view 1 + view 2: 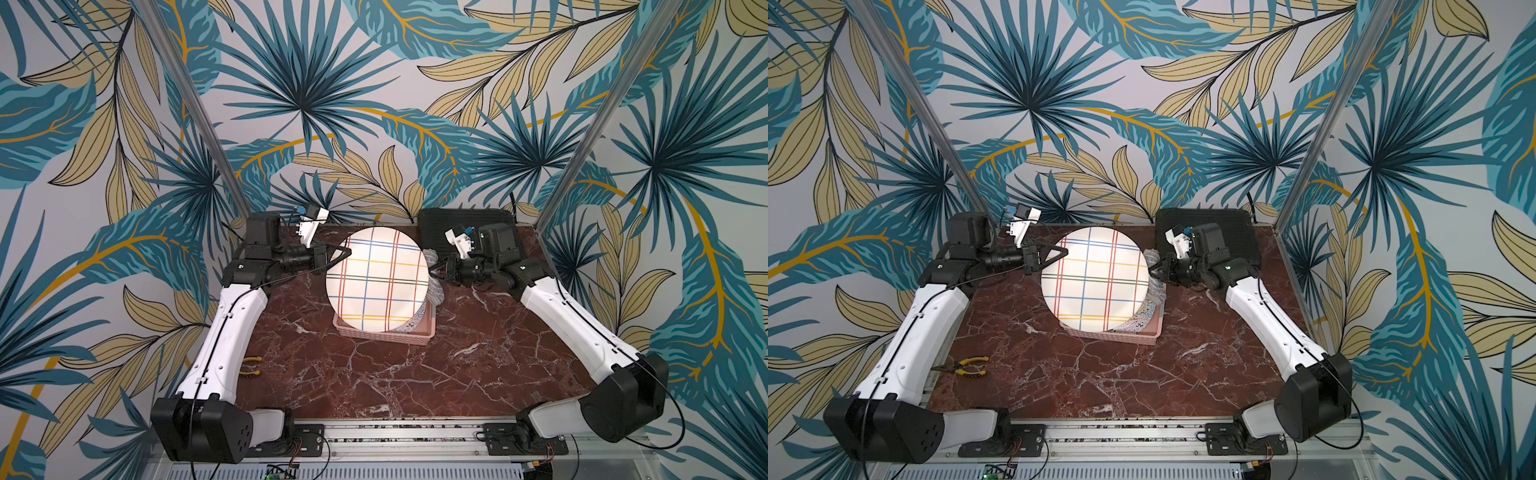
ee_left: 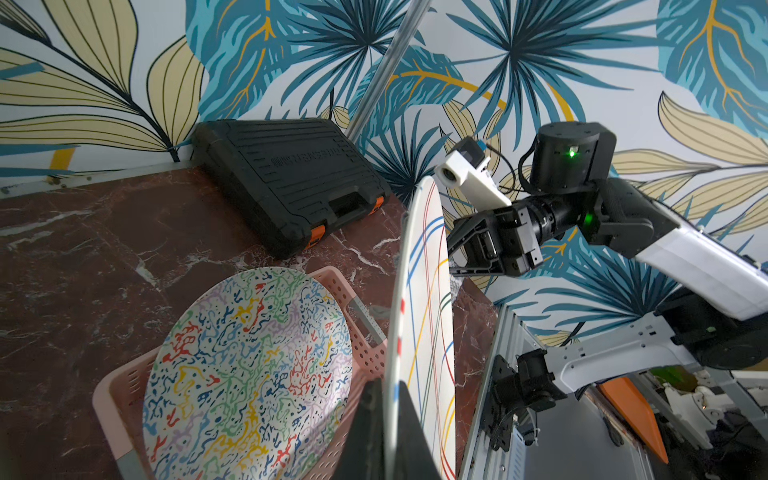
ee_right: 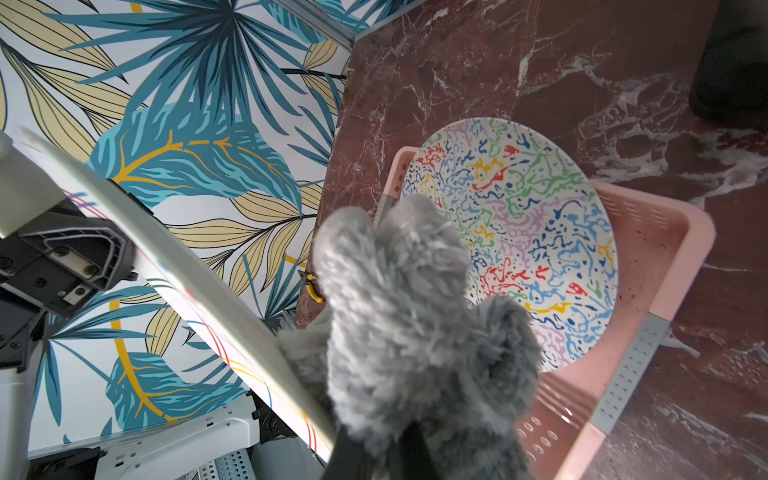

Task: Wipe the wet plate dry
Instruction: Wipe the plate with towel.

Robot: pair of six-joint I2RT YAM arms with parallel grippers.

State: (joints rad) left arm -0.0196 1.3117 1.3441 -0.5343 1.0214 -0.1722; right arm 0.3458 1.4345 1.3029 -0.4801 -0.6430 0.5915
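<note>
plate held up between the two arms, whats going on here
The left gripper pinches the rim of the plaid-lined plate, holding it roughly upright above the pink basket. The right gripper clamps a grey fluffy cloth that sits against the plate's opposite edge, so the wiping looks under way or about to start. A squiggle-patterned plate lies in the basket.

Plaid-lined white plate (image 1: pixel 376 278), grey cloth (image 3: pixel 407 332)
</note>
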